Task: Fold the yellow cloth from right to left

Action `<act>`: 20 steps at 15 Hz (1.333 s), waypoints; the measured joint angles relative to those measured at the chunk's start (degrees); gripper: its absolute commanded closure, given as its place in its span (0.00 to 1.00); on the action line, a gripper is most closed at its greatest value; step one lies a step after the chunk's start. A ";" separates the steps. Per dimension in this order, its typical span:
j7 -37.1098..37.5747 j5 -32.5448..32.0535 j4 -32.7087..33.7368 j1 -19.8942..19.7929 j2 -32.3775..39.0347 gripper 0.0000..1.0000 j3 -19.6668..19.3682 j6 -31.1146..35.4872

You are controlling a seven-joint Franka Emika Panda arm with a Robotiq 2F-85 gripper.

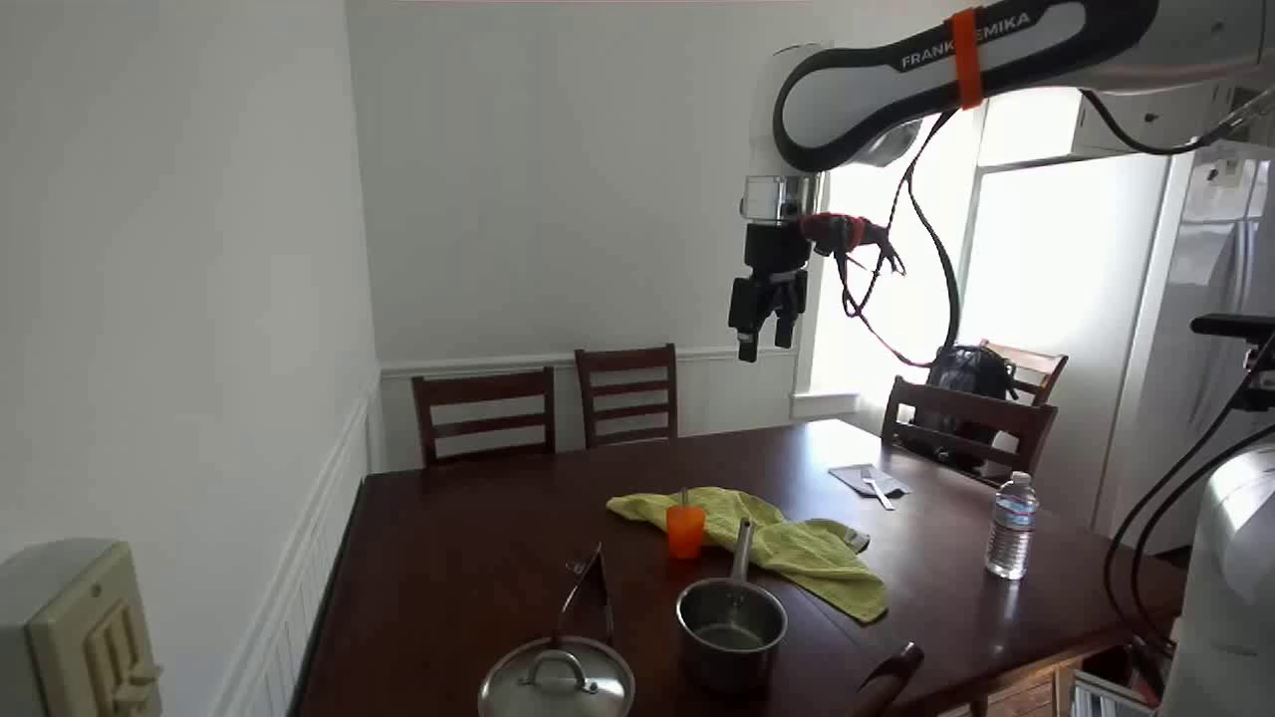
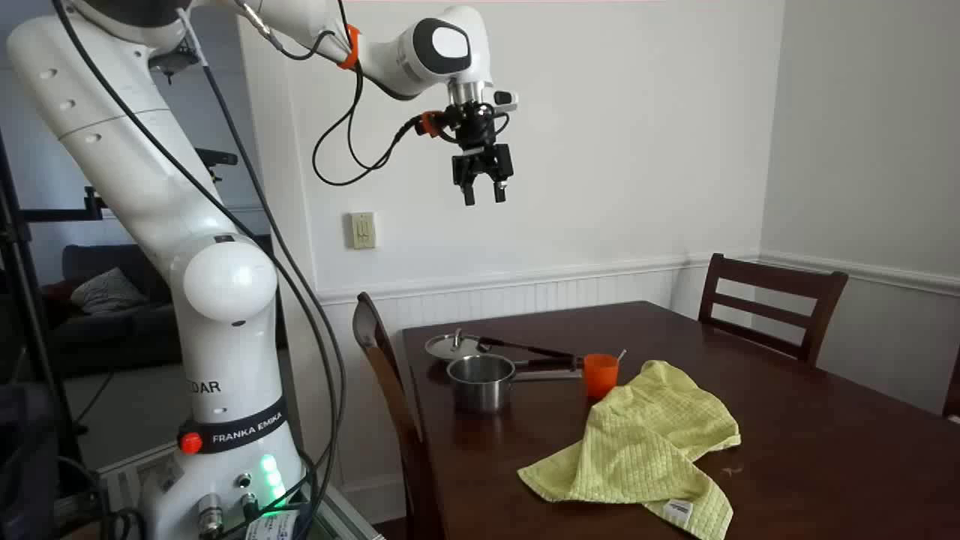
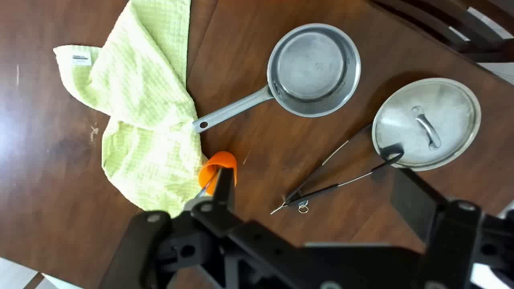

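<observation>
Dark tabletop (image 2: 810, 457): yellow cloth (image 2: 637, 450), rumpled. My claw (image 2: 484, 201): aloft, spread, empty. Judged step: approach; next, lower, pinch right edge.

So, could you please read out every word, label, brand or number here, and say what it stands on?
"FRANK", "EMIKA": arm link, orange band between.
"FRANKA EMIKA": black band on the robot's base.
"DAR": white column above it, preceding letter unclear.
Too small or blurred to read: tag on the yellow cloth, label on the water bottle, white sticker on the base.
</observation>
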 measured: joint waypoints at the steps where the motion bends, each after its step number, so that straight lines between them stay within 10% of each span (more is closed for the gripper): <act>1: 0.00 0.00 0.00 0.00 0.00 0.00 0.00 0.00; 10: 1.31 0.02 -1.53 -0.46 1.01 0.00 -0.94 -0.58; 20: -1.29 1.86 -10.69 -8.07 12.43 0.00 -12.11 1.38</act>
